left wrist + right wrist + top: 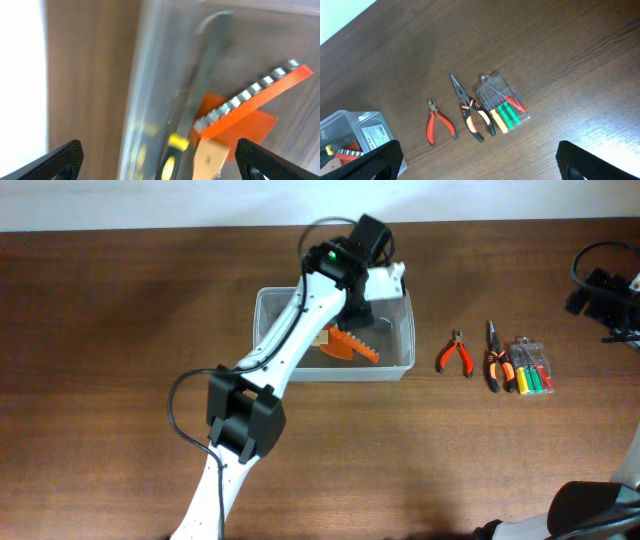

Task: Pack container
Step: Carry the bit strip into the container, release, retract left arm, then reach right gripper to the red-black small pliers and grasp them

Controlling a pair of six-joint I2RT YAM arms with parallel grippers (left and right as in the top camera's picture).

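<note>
The clear container [340, 372] stands at the table's middle. It holds an orange toothed tool [352, 346] and more items under my arm. My left gripper [362, 312] hangs open and empty over the container's far right part. In the left wrist view the open jaws [160, 165] frame the container wall [145, 75], the orange toothed tool [250, 100] and a yellow-and-black handle [172, 150]. My right gripper [598, 288] is open and empty at the far right, raised above the table [480, 160]. The container's corner shows in the right wrist view [350, 130].
Right of the container lie red cutters [455, 355], orange-and-black long-nose pliers [494, 360] and a small clear case of coloured screwdrivers [530, 366]. They also show in the right wrist view: cutters [437, 125], pliers [472, 112], case [502, 105].
</note>
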